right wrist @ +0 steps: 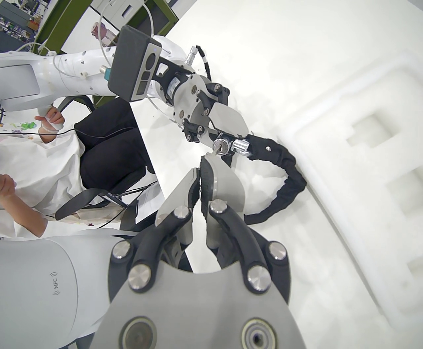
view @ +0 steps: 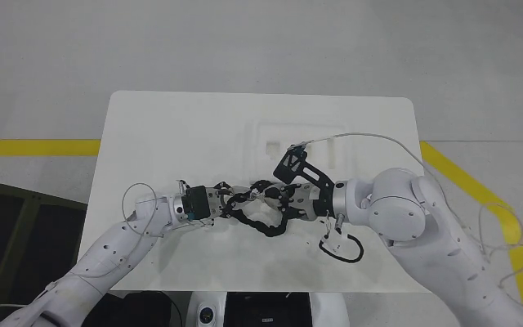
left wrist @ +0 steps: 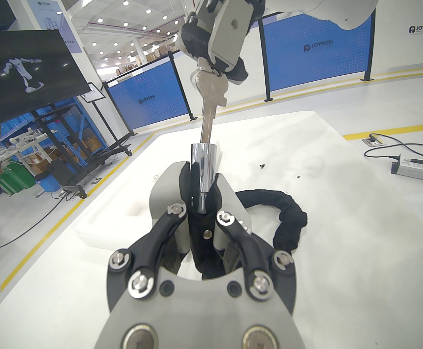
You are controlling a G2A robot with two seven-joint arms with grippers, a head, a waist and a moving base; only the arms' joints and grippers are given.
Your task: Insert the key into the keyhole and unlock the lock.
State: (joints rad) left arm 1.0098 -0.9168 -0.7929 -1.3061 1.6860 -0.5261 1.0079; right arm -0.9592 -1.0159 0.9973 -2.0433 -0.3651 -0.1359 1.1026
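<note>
place: factory hall | seen: blue partition panels [left wrist: 155, 96], yellow floor lines [view: 49, 147], ceiling lights [left wrist: 125, 3], big monitor [left wrist: 36, 66]

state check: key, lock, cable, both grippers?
key: gripped by its head, blade tip at the keyhole, most of the blade still outside.
lock: clamped, keyhole end facing the key; cannot tell whether it is unlocked.
cable: looped, hanging above the table.
left gripper: shut on lock.
right gripper: shut on key.
</note>
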